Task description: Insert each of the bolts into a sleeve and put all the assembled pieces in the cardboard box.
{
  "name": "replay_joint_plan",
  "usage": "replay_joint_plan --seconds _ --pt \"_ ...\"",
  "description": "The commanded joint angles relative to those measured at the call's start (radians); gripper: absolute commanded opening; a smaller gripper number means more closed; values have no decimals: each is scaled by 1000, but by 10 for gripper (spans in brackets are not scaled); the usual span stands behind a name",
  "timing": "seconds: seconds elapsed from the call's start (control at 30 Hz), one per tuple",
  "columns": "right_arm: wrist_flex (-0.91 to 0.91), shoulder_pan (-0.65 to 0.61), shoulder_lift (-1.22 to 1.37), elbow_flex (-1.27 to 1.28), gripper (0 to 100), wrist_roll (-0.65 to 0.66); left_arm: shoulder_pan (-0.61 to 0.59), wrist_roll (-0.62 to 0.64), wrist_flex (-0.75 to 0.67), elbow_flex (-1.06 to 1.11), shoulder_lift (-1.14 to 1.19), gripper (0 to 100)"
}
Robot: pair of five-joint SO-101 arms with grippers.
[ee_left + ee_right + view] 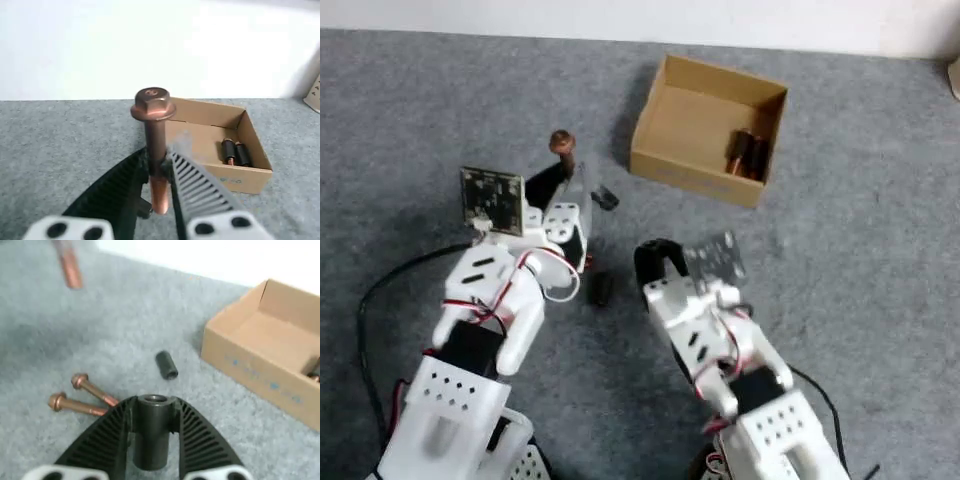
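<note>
The left gripper (159, 162) is clamped on the shank of a copper-coloured flanged hex bolt (154, 125). The bolt stands upright with its head above the fingers and its plain end projecting below them. In the high view this gripper (566, 185) holds the bolt (561, 143) above the grey carpeted table surface (840, 250), beside the open brown cardboard box (692, 173).

The right gripper (152, 410) is pinched around a black cylindrical metal sleeve (152, 432). The sleeve is held upright and its open bore faces upward. In the high view this gripper (655, 262) sits nearer the arm bases than the left one, well apart from the box.

Loose parts on the carpet:
- One short black sleeve (166, 365) lies on its side between the right gripper and the box wall (250, 365), touching neither.
- Two further copper bolts (93, 389) (74, 404) lie side by side, their shanks nearly meeting, just beside the right gripper's black finger (107, 437).
- One small dark piece (602, 289) lies between the two arms; its type cannot be determined.

Inside the box (240, 178), two assembled pieces (235, 152) with black sleeves over copper bolts lie next to each other against one side wall.
</note>
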Motion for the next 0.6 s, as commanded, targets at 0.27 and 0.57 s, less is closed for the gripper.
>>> replay_joint_plan --seconds 0.27,0.57 --pt "188 -4 -438 171 4 25 105 393 -21 42 -137 6" --pt "191 12 -435 171 4 112 366 278 107 251 -604 6"
